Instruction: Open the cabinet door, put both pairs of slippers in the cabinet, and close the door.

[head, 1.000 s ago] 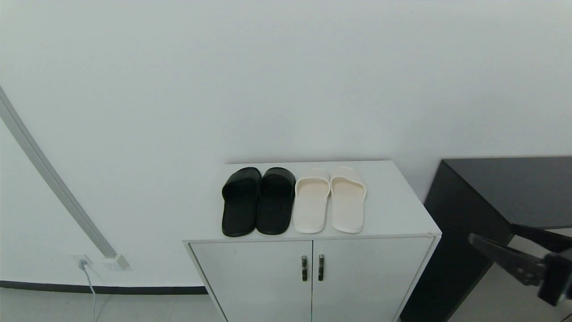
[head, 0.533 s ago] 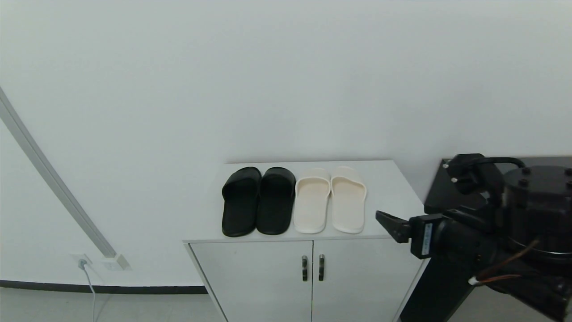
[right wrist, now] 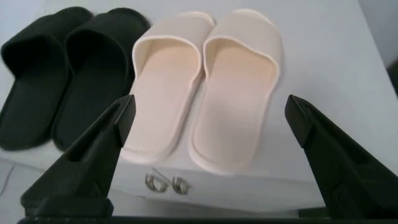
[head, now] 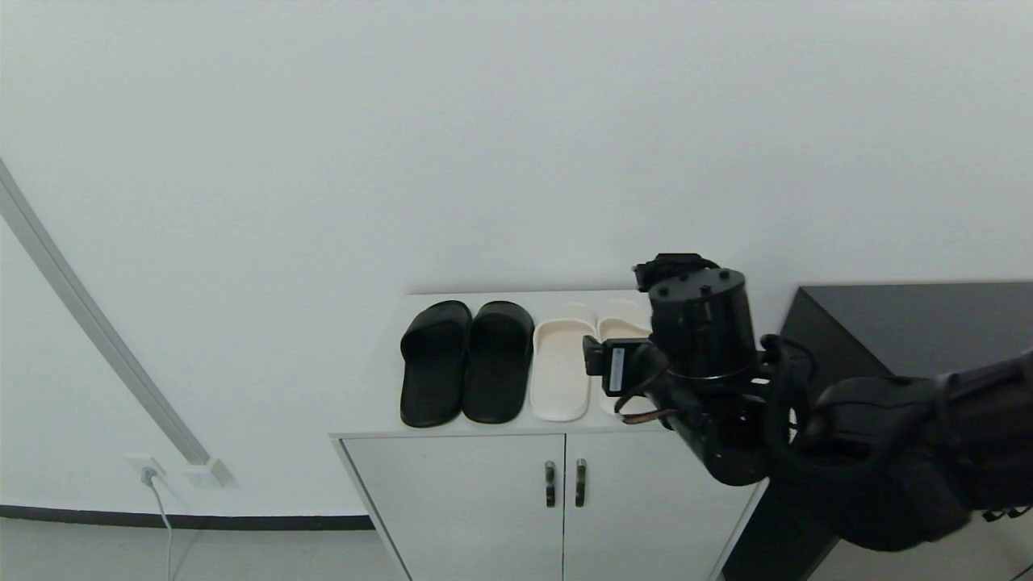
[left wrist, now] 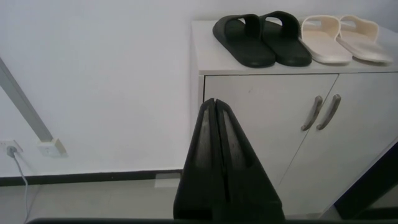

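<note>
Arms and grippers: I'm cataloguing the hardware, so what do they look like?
The right arm is black, with rounded casings, a bolt-topped cylindrical joint, a white label and thin orange wires at the wrist. The right gripper and left gripper have matte black, tapering wedge-shaped fingers.

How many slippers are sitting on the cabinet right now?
4, in one row on the cabinet top: left black slipper, right black slipper, left cream slipper, right cream slipper, partly behind the right arm in the head view. None seems hidden.
</note>
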Controlling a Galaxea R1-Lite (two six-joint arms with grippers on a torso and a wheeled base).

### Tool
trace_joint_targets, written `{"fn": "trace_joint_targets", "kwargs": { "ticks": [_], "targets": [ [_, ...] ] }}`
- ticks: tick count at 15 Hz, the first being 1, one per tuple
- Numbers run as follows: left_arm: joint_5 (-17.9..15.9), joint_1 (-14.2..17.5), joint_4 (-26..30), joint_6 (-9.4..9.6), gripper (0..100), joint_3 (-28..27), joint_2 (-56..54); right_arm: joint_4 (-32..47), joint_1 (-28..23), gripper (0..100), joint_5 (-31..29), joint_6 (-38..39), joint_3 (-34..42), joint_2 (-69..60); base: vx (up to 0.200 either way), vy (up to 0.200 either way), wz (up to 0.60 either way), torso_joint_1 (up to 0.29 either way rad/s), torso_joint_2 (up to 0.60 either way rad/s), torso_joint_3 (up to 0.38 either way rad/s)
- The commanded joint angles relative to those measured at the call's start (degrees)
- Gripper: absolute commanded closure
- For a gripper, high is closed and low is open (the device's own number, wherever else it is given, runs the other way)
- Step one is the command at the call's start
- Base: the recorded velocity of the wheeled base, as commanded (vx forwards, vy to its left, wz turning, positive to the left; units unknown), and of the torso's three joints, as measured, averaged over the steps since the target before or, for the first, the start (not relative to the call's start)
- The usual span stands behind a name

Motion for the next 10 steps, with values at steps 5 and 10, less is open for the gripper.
{"fn": "trace_joint_targets", "kwargs": {
  "ticks": [5,10],
  "targets": [
    [0.0,0.0,0.0,-0.01,100,0.0,0.0,0.1,-3.8,0,-2.5,0.0,-14.5,16.8,0.0,0.0,0.0,0.0,0.0,0.0],
    [0.0,0.0,0.0,-0.1,100,0.0,0.0,0.1,-5.0,0,-2.4,0.0,-19.2,20.9,0.0,0.0,0.0,0.0,0.0,0.0]
  ]
}}
